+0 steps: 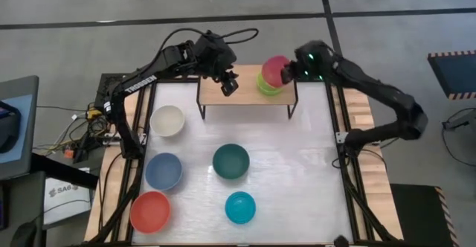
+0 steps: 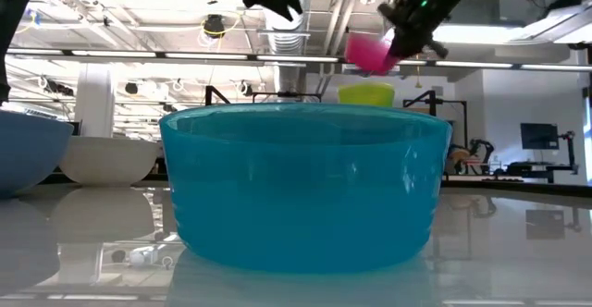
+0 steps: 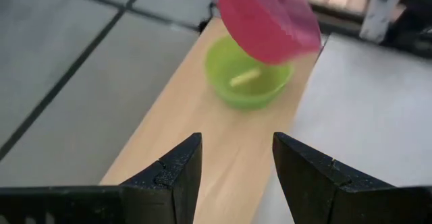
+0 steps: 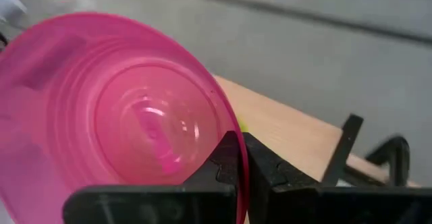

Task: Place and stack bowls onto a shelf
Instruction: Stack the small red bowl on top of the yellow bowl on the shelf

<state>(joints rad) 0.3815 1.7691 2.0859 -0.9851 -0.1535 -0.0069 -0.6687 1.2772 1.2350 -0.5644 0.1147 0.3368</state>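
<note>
The shelf [image 1: 242, 100] stands at the table's far edge, a low stand with a light wooden top [image 3: 202, 136]. A lime green bowl [image 1: 265, 87] [image 3: 246, 82] rests on its base on the shelf's right part, with a yellowish streak inside. My right gripper [image 1: 288, 72] [image 4: 244, 163] is shut on the pink bowl [image 1: 275, 67] [image 3: 266, 18] [image 2: 368, 53] just above the green one. My left gripper [image 1: 227, 85] [image 3: 236, 173] hovers open over the shelf's left part and touches nothing. The yellow bowl cannot be made out as a bowl of its own. My right gripper pinches the pink bowl's rim [image 4: 236, 140], one finger [image 4: 226, 160] inside the bowl and one [image 4: 266, 166] outside. It comes from the table's right side. The bowl is lifted clear and tilted, over the lime green bowl.
Five bowls stand on the white tabletop: white [image 1: 167, 120], slate-blue [image 1: 163, 170], red-orange [image 1: 150, 210], dark teal [image 1: 230, 161] and cyan [image 1: 240, 207] [image 2: 305, 187]. The cyan bowl fills the front of the low view. Bare shelf top lies between the two grippers.
</note>
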